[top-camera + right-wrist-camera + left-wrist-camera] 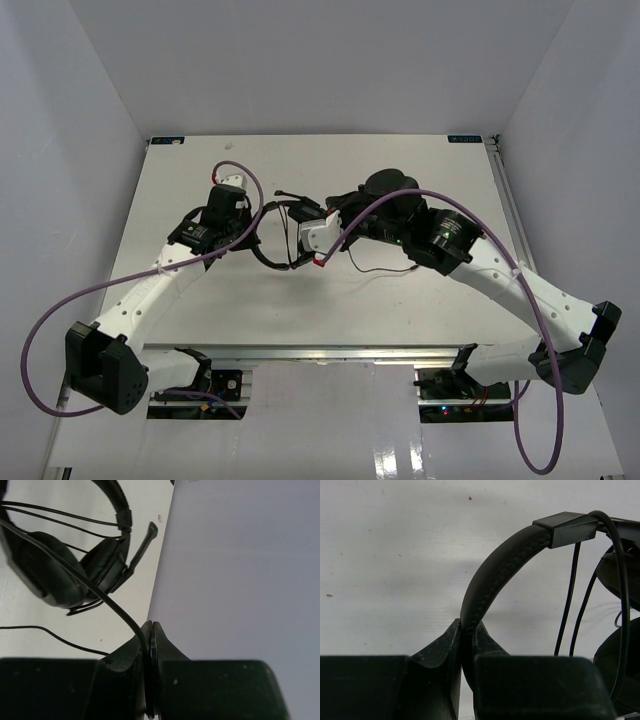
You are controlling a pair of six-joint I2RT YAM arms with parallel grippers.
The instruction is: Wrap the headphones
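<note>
Headphones [60, 575] are at mid-table [400, 300] between the arms, with the left gripper [466, 630] clenched on the headband [495, 565] and the right gripper [151, 627] pinching the cord [100, 592]. In my judgement the cord needs even tension while looping, with the headband held firm, or the turns may slip.

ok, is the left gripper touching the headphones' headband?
Touching. Left wrist view: left gripper shut on the headband, both fingers pressed against its padding, no gap.
</note>
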